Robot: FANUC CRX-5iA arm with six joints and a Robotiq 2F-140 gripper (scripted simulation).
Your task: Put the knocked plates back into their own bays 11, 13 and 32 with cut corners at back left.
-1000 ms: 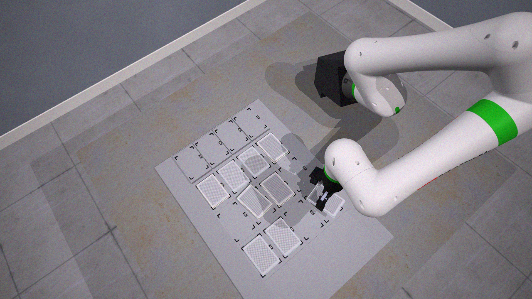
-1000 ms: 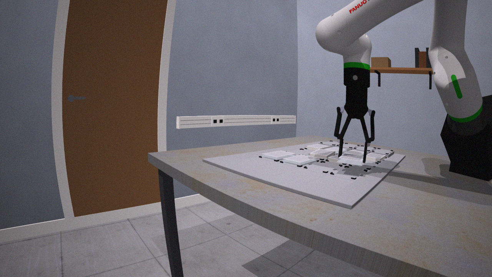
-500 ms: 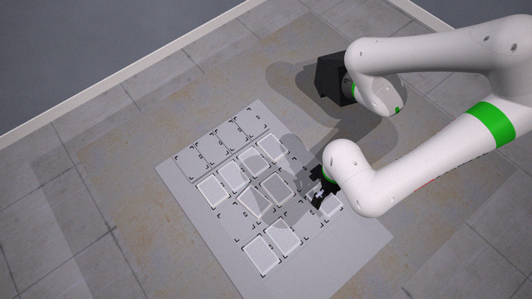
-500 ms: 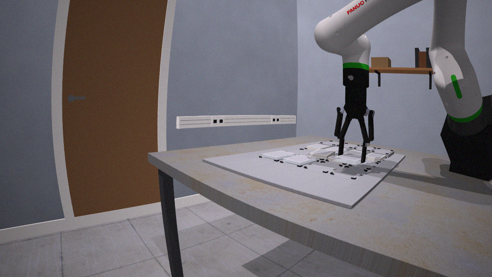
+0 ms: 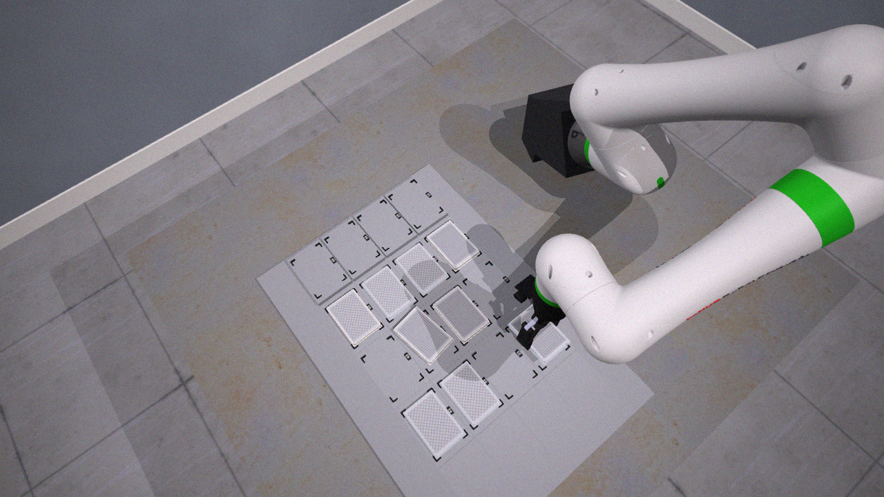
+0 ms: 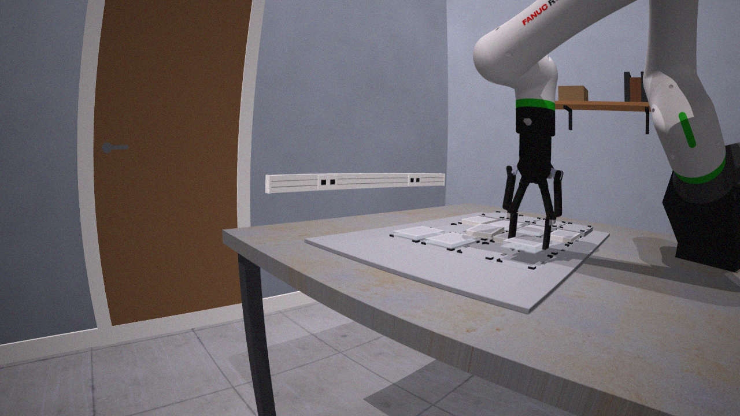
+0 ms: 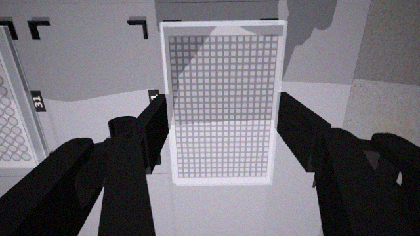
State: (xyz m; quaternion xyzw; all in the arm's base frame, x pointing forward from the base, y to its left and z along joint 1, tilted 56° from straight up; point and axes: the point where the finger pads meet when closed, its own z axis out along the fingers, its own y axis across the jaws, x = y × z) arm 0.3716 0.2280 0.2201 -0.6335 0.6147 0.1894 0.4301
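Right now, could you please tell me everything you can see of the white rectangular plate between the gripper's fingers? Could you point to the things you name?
The white rectangular 384-well plate (image 5: pixel 549 344) (image 6: pixel 523 244) (image 7: pixel 223 108) has a fine grid of small square wells inside a pale, glossy, translucent-looking rim, with one corner cut. The black two-finger gripper (image 5: pixel 526 313) (image 6: pixel 529 242) (image 7: pixel 222 109) grips its two long sides. It looks level, held over the deck's front; whether its underside touches anything is unclear.
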